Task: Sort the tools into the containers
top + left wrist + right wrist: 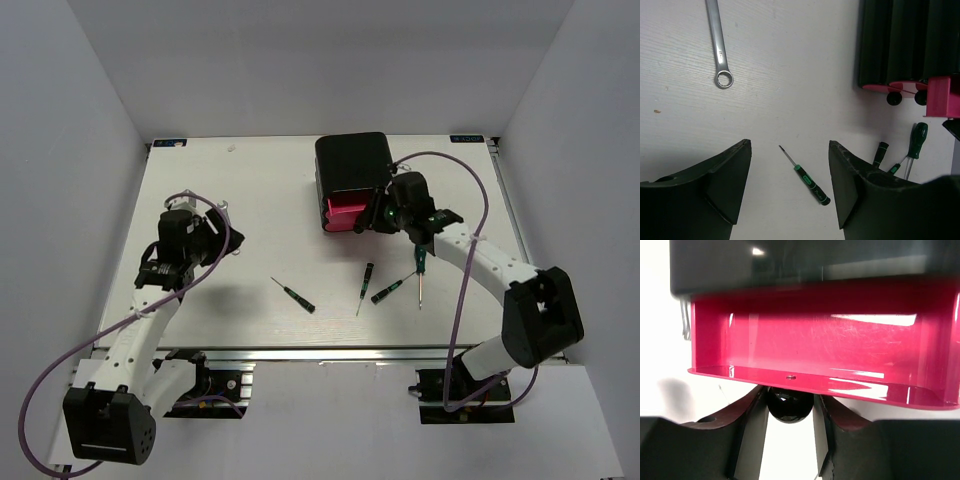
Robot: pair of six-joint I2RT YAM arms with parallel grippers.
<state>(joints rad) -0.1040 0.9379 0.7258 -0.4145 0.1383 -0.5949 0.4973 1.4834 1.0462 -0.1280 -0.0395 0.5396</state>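
Knob (788, 404) of the open pink drawer (815, 350) sits clamped in my right hand (789, 410); my left hand (789, 150) hangs wide above a wrench.

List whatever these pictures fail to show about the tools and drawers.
- Wrench: left wrist view, far end cut off by the top edge.
- Big screwdriver: left wrist view, tip hidden behind a finger of the left gripper.
- Open drawer: right wrist view, its back hidden under the box.
- Closed drawers: contents hidden in every view.
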